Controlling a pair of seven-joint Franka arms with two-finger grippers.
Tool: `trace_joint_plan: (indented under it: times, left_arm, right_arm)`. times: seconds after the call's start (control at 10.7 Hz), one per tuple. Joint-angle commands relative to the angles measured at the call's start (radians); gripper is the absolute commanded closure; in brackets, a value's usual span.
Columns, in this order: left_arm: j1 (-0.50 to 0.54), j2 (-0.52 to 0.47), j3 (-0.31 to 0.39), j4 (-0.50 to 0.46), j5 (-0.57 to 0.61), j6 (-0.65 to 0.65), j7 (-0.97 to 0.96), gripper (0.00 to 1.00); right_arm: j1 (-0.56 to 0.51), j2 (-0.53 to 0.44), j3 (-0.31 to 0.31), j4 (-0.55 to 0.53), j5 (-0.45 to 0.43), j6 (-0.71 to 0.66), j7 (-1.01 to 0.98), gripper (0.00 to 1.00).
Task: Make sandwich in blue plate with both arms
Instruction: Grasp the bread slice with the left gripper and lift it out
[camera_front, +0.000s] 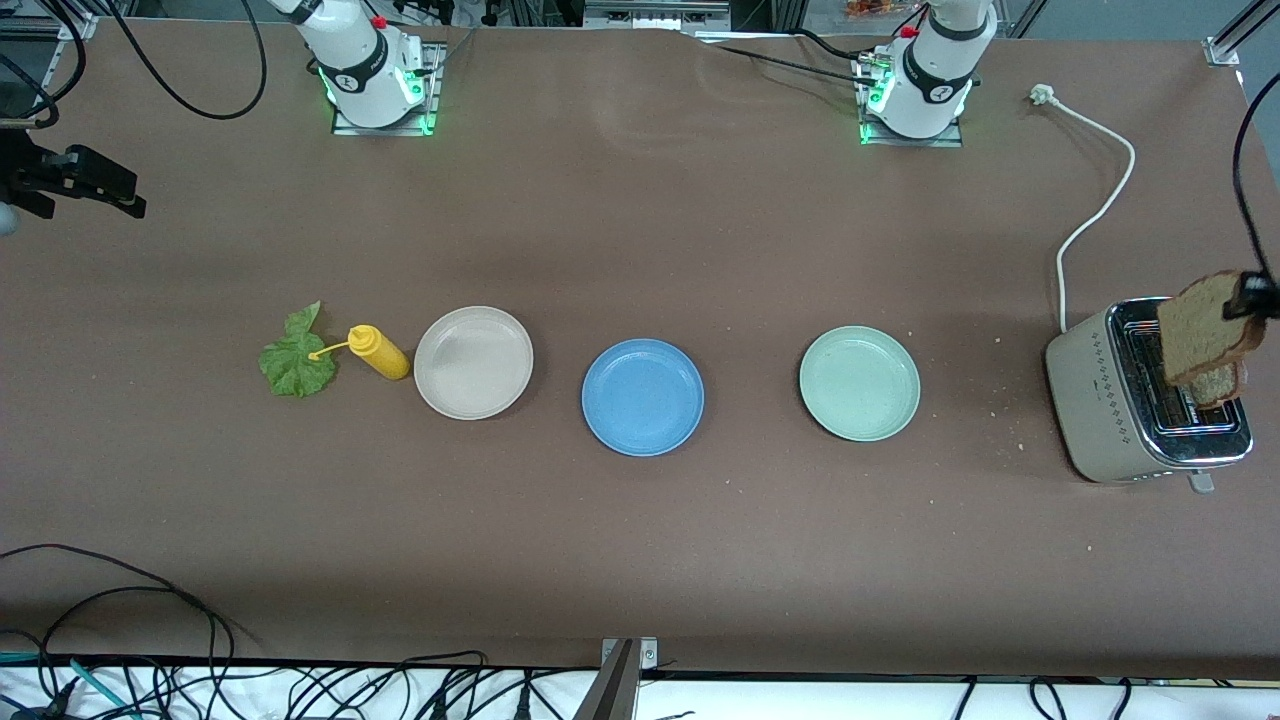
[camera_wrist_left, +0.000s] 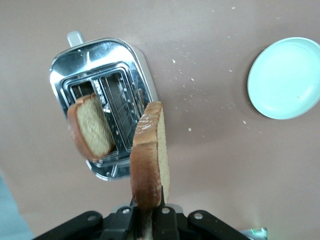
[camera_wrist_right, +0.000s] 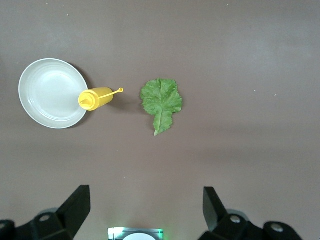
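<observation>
While the left gripper hangs over the toaster at the left arm's end of the table, its black fingers are clamped on the crust edge of a slice of brown bread, lifted clear of the slots and held on edge. In the left wrist view the slice shows a dark, rough crust and a paler, porous crumb face. A second bread slice stands tilted in one slot of the toaster, half risen. The toaster has a beige body patterned with small dots, a shiny chrome top and a white cord trailing across the table. Crumbs speckle the brown matte tabletop around it.

The blue plate, round, shallow and smooth with a raised rim, lies bare near the middle of the table. The pale green plate lies beside it toward the left arm's end, and the beige plate toward the right arm's end. Just beside the beige plate stands a yellow squeeze bottle, upright, with its thin nozzle pointing at a crinkled green lettuce leaf that lies flat on the table.

The right gripper waits high over the right arm's end of the table, its two black fingers spread wide and holding nothing.
</observation>
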Motion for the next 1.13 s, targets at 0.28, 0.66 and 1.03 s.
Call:
trace_joint_plan:
  times: [0.28, 0.66, 1.03]
  left_arm:
    - [-0.025, -0.04, -0.031, 0.077, -0.175, -0.147, -0.005, 1.0]
    - [-0.219, -0.032, -0.029, 0.074, -0.186, -0.151, -0.282, 1.0]
    - [-0.37, 0.009, -0.025, 0.063, -0.201, -0.149, -0.473, 1.0]
  right_arm:
    - [-0.001, -0.007, 0.002, 0.009, 0.01, -0.017, 0.011, 0.0]
    - [-0.001, -0.005, 0.0, 0.009, 0.01, -0.017, 0.011, 0.0]
    - [-0.001, -0.005, 0.0, 0.009, 0.01, -0.017, 0.011, 0.0]
